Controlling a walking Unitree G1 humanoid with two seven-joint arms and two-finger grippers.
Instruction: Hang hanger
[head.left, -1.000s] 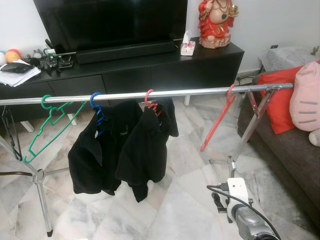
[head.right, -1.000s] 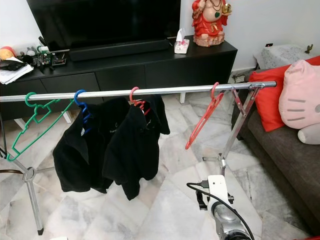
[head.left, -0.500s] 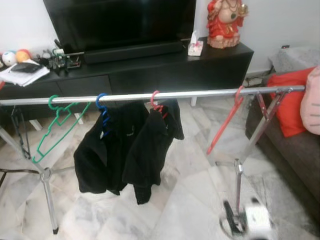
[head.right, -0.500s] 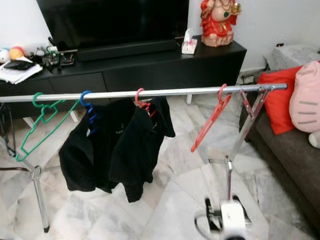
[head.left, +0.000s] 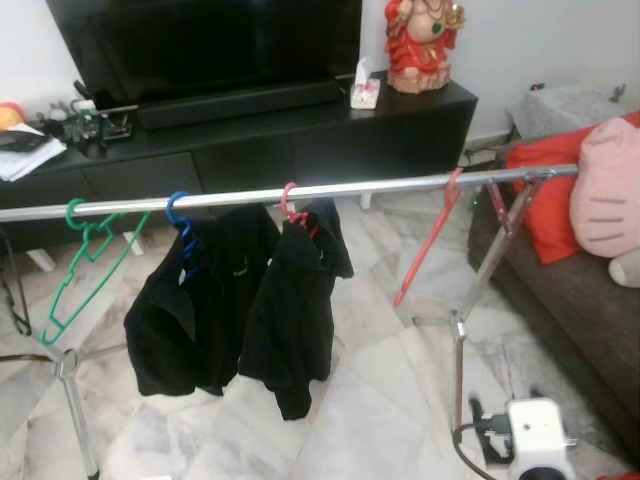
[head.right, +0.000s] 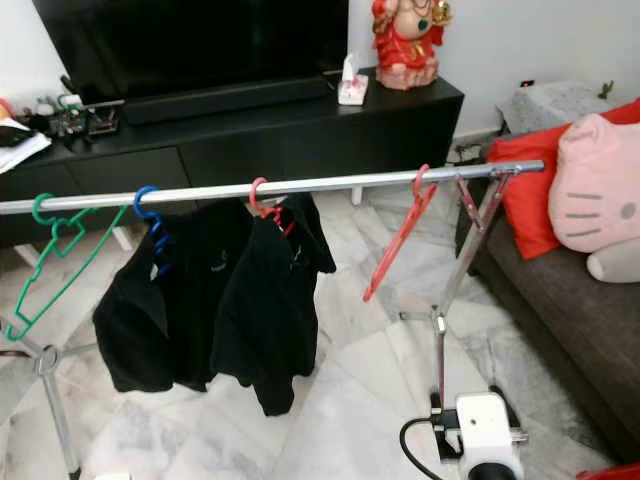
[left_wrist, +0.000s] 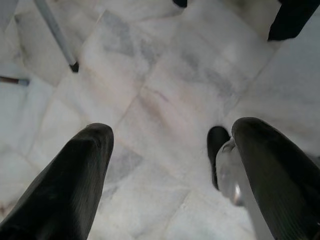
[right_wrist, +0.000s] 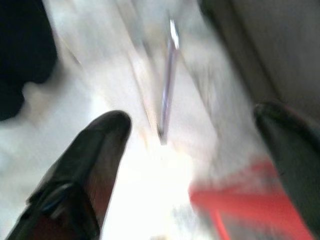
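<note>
On the long silver metal rail (head.right: 300, 186) your thin red plastic hanger (head.right: 398, 237) hangs crooked; both jaws gape wide and empty, so a bump could knock it off.

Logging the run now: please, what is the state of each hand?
Left hand: open, empty, above the floor.
Right hand: open, empty; the view is blurred.

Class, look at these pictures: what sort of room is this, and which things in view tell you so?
Most likely a home living room: a large TV on a low black cabinet, a sofa with cushions, and a clothes rail with hangers on the marble floor.
</note>
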